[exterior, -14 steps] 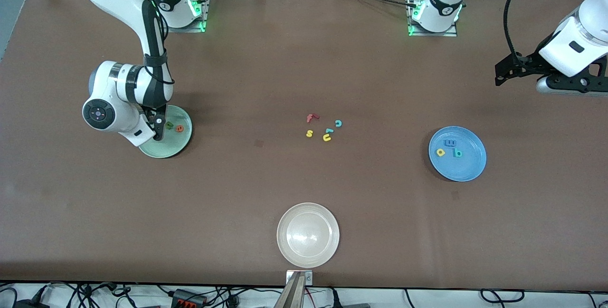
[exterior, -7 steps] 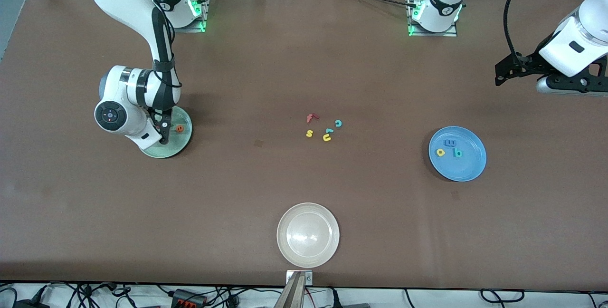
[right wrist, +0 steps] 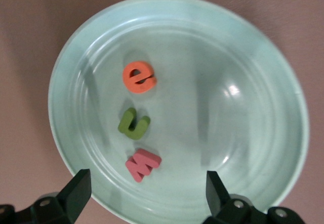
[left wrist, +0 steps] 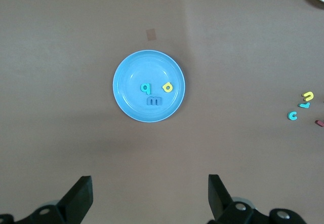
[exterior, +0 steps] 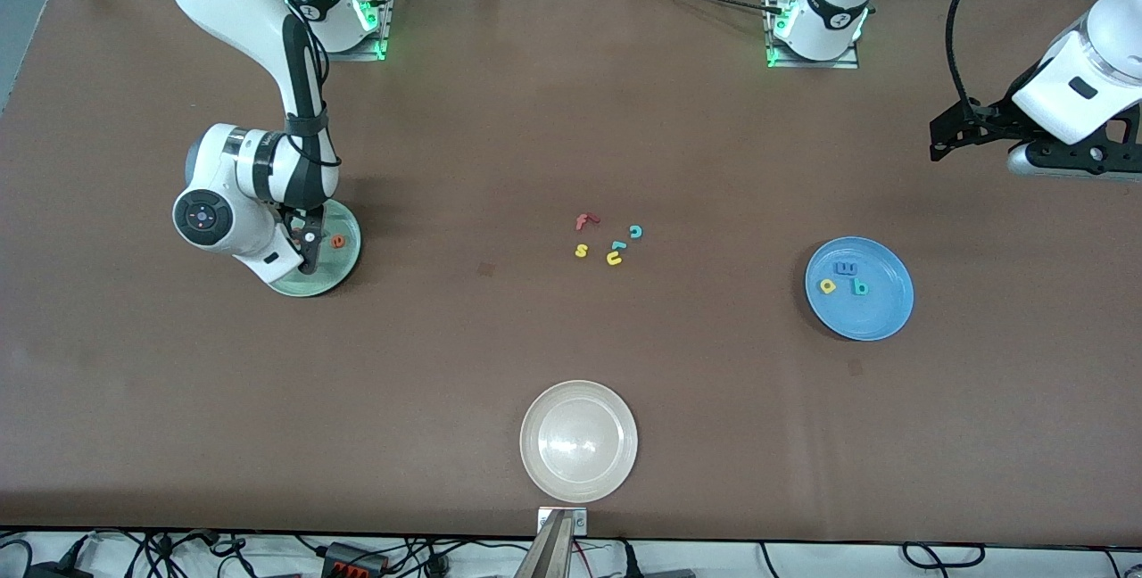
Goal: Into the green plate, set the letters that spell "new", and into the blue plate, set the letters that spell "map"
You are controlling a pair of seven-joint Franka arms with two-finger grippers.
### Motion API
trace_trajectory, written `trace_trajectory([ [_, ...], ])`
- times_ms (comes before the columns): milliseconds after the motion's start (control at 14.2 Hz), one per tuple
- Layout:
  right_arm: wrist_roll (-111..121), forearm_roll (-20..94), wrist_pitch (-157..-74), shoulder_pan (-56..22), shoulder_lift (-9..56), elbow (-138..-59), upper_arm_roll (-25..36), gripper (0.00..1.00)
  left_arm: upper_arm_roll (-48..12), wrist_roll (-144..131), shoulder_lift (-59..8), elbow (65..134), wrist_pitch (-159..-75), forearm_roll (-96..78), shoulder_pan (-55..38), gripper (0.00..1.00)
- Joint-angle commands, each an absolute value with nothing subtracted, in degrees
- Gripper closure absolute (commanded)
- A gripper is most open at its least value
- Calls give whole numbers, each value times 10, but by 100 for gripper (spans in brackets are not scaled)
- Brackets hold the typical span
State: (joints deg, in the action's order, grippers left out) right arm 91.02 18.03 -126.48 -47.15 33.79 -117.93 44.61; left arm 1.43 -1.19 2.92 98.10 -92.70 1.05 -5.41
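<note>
Front view shows the table with a white plate nearest the camera, at six o'clock from the loose letters mid-table: a red f, a yellow s, a teal c, a yellow u and one more teal piece touching it. Nothing stands between them and either plate.

My right arm bends down from its base so that my right claw hangs low over the green plate, at that arm's end of the table; the wrist hides most of the plate. My left arm waits high over its own end, left claw well above the blue plate.

Right wrist view gives what the front cannot: my right fingers stand apart, clamped on nothing, and e, n and w lie in a row inside the green plate, from twelve to six. Front view shows only the e.

Left wrist view shows my left fingers apart too, with m, a and b clustered in the blue plate.
</note>
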Motion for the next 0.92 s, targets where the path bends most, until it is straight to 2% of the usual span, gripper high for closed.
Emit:
trace_trajectory([
  [0,916,236,-1251,-446,327,-1162,439,0,17,-18,38,988,-932,3,-60,0],
  [352,860,319,-1219,-434,330,-1121,439,0,17,-18,38,988,-932,3,-60,0],
  [634,678,317,-1205,-432,306,-1109,436,0,16,-18,38,988,-932,3,-60,0],
  [846,512,309,-1193,-429,286,-1095,409,0,12,-18,38,988,-932,3,-60,0],
])
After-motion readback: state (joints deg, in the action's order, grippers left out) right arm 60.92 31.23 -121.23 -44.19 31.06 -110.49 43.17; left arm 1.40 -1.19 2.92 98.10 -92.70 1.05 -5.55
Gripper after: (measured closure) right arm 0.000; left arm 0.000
